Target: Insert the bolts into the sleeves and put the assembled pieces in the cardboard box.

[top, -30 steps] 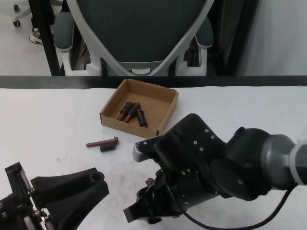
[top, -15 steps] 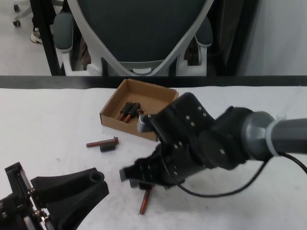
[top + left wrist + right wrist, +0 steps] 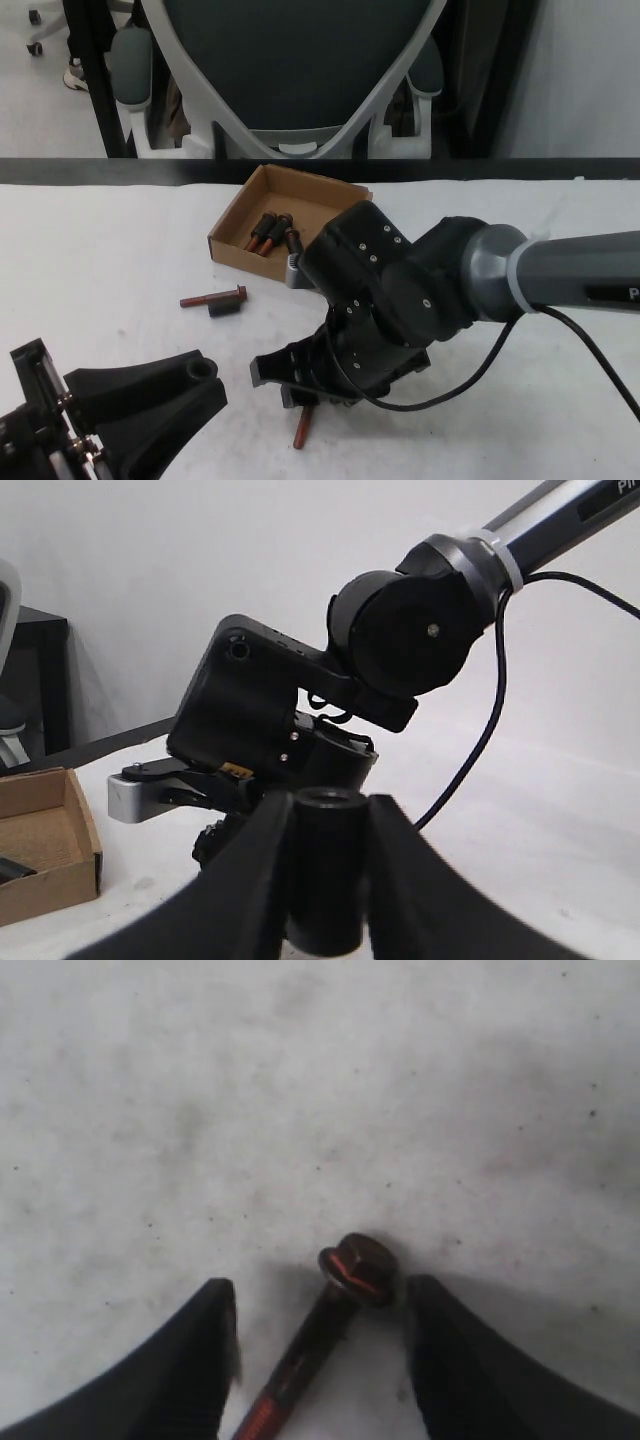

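My left gripper (image 3: 322, 905) is shut on a black sleeve (image 3: 322, 865) held upright between its fingers; it sits at the near left corner of the bench (image 3: 185, 390). My right gripper (image 3: 284, 384) hangs open low over a reddish bolt (image 3: 301, 427) that lies on the white bench. In the right wrist view the bolt (image 3: 335, 1335) lies between the two fingers (image 3: 200, 1370), head (image 3: 358, 1266) pointing away, nothing pinching it. A second bolt (image 3: 213, 297) lies farther left with a loose black sleeve (image 3: 222, 310) beside it. The cardboard box (image 3: 235, 215) holds assembled pieces (image 3: 271, 232).
The right arm's bulky wrist (image 3: 390, 290) stands between the box and the near edge, its cable (image 3: 520, 330) trailing to the right. An office chair (image 3: 290, 70) stands behind the bench's far edge. Open white bench lies at the far left and far right.
The right arm has swung away from the near edge toward the box and its gripper has come down close to the bench; the bolt, hidden under it before, now shows only its shaft end from under the gripper. The left arm is unmoved.
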`<control>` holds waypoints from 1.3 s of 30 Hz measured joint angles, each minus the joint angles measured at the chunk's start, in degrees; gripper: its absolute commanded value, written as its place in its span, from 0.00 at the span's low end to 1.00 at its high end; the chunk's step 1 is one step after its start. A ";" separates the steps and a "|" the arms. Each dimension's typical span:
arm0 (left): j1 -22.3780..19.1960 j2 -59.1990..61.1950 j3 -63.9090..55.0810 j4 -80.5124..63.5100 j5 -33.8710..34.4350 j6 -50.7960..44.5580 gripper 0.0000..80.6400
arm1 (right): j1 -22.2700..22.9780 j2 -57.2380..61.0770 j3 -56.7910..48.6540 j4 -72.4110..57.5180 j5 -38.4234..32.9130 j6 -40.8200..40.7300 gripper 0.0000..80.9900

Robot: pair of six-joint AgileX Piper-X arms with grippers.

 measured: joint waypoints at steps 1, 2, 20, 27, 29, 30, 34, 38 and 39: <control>0.00 0.00 0.00 0.00 0.00 0.00 0.01 | 0.00 -0.03 0.01 0.07 0.01 0.43 0.62; 0.00 0.00 0.00 0.00 0.00 0.00 0.01 | 0.00 0.04 -0.14 0.04 0.23 1.30 0.62; 0.00 0.00 0.00 0.00 0.72 0.19 0.01 | 0.30 0.19 -0.24 1.35 3.65 -5.46 0.00; 0.00 0.00 0.00 1.75 1.72 9.11 0.01 | 1.82 -3.98 5.59 -6.48 7.71 -11.43 0.00; 0.00 0.00 0.00 3.00 1.72 11.91 0.01 | 2.04 -5.37 7.07 -8.61 7.94 -11.99 0.00; 0.00 0.00 0.00 3.56 1.72 13.02 0.01 | 2.20 -7.02 8.30 -10.71 8.05 -12.40 0.00; 0.00 0.00 0.00 5.36 0.86 17.30 0.01 | 2.49 -15.13 14.97 -18.04 8.17 -13.74 0.00; 0.00 0.00 0.00 5.60 -0.45 20.36 0.01 | 3.23 -26.32 24.38 -27.82 8.33 -14.24 0.00; 0.00 0.21 0.00 5.60 -0.53 20.95 0.01 | 3.54 -28.23 25.94 -29.60 8.33 -14.33 0.00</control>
